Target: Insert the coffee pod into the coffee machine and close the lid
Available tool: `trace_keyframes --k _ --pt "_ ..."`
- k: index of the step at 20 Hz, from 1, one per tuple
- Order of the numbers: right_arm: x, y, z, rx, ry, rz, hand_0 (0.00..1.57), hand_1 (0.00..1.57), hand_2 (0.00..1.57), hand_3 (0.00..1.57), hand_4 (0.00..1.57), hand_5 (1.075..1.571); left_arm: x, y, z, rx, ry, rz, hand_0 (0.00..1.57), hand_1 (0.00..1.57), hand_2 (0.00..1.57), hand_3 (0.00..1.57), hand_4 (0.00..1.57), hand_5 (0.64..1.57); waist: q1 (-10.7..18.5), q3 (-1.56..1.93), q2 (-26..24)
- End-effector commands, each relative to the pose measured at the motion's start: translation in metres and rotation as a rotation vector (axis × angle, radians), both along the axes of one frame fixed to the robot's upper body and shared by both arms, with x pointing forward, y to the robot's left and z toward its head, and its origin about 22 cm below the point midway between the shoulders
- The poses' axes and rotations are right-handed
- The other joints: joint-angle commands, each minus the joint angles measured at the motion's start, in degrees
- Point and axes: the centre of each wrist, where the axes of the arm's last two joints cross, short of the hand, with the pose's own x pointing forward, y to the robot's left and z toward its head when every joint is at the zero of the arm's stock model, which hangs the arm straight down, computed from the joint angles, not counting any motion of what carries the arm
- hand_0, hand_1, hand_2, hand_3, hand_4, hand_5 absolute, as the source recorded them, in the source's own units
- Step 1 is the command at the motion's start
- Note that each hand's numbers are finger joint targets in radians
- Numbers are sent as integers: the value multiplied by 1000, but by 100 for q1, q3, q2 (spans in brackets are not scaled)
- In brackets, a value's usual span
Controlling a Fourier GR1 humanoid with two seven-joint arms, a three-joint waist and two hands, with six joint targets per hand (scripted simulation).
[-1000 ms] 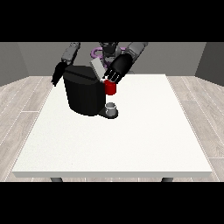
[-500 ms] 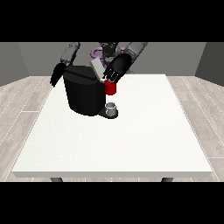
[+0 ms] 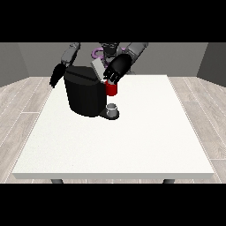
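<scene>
Front view has the hand at the view's right [image 3: 117, 69] up at the coffee machine [image 3: 84, 91], fingers curled down by a red thing at the machine [image 3: 111, 89], no pod plainly showing; a light, stiff pod wants a side pinch, and both hands have shifted slightly left since a second ago.

Even, diffuse light fills the scene, bright on the white counter [image 3: 132, 141], with no glare or hot spots. The black coffee machine [image 3: 84, 95] reads as a dark mass with little surface detail, casting only a faint, soft shadow at its base. Straight edges show no bending toward the borders.
</scene>
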Motion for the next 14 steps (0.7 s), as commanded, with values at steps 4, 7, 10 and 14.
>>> trace_keyframes --k 4,7,10,14 --pt "3 2 5 -24 -4 -6 0 0 0 0 0 1571 0 -1 1 94 -49 16 1216 1216 1228 1104 0 1571 -9 -1 3" --pt "-1 3 8 -16 15 17 0 0 0 0 0 1571 -1 17 -8 155 -51 33 1173 1173 1194 1066 0 1571 -102 -2 86" --pt "1 9 20 -10 -25 29 0 0 0 0 0 1571 -3 35 9 132 -79 61 1173 1173 1170 1017 0 1571 -198 -2 239" --pt "1 11 16 -17 -17 3 0 0 0 0 0 1571 0 25 1 101 -71 37 1117 1117 1136 985 0 1571 -112 -2 170"
